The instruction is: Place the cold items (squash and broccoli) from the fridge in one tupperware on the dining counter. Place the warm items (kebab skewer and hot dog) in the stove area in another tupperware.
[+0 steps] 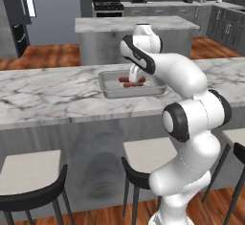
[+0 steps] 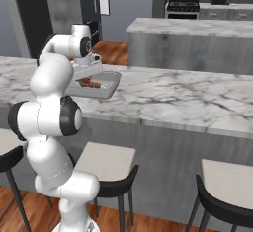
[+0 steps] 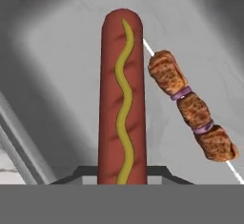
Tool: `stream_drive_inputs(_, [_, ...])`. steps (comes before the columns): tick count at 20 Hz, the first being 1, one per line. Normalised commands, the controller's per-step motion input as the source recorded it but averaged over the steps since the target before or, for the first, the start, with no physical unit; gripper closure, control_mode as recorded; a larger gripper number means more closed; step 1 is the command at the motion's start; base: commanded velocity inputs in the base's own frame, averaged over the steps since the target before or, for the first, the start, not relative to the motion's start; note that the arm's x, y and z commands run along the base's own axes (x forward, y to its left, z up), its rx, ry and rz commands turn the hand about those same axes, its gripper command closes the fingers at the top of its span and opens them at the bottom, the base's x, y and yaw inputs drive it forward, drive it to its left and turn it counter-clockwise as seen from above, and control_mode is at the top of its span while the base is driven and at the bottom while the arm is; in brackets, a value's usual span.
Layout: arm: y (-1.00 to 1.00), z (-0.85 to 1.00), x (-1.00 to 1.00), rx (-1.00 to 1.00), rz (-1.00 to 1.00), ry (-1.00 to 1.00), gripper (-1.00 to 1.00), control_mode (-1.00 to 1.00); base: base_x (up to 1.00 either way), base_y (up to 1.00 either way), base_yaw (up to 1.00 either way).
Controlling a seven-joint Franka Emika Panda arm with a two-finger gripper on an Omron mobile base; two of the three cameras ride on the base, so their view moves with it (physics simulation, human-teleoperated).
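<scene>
The gripper (image 1: 134, 79) hangs low inside a shallow grey tray (image 1: 111, 89) on the marble worktop (image 1: 48, 97), its jaws drawn narrow around the near end of the hot dog (image 3: 122, 99). In the hand view the hot dog runs straight up from six o'clock toward twelve, a yellow wavy line of mustard along its top, and its lower end disappears between the fingertips (image 3: 81, 170) at the bottom edge. I cannot tell whether the hot dog rests on the tray floor or is held just above it.

The kebab skewer (image 3: 190, 106) lies on the tray floor at about three o'clock of the hot dog, just beside it. It slants from eleven o'clock down to five, three browned chunks with purple rings between them on a thin pale stick.

In the left base view the tray sits near the middle of the worktop, with reddish food (image 1: 125, 81) showing at nine o'clock of the gripper. In the right base view the tray (image 2: 111, 85) lies behind the arm's upper joint, the same reddish pieces (image 2: 90, 83) visible below the hand. Stools (image 1: 31, 176) stand in front of the worktop. A second island (image 1: 134, 25) stands behind.
</scene>
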Motion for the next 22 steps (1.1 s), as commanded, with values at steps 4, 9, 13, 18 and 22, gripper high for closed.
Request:
stream_drive_inputs(4, [0.08, -0.31, 0.29, -0.01, 0.0, 0.0, 1.0, -1.0, 0.0, 0.0, 0.0])
stream_drive_inputs(9, [0.01, -0.25, 0.25, 0.0, 0.0, 0.0, 1.0, -1.0, 0.0, 0.0, 0.0])
stream_drive_inputs(13, [0.0, -0.15, 0.3, -0.01, 0.0, 0.0, 1.0, -1.0, 0.0, 0.0, 0.0])
stream_drive_inputs(18, [0.0, -0.17, 0.12, -0.02, 0.0, 0.0, 1.0, -1.0, 0.0, 0.0, 0.0])
stream_drive_inputs(22, [-0.05, -0.21, -0.2, -0.01, 0.0, -0.06, -1.0, -1.0, 0.0, 0.0, 0.0])
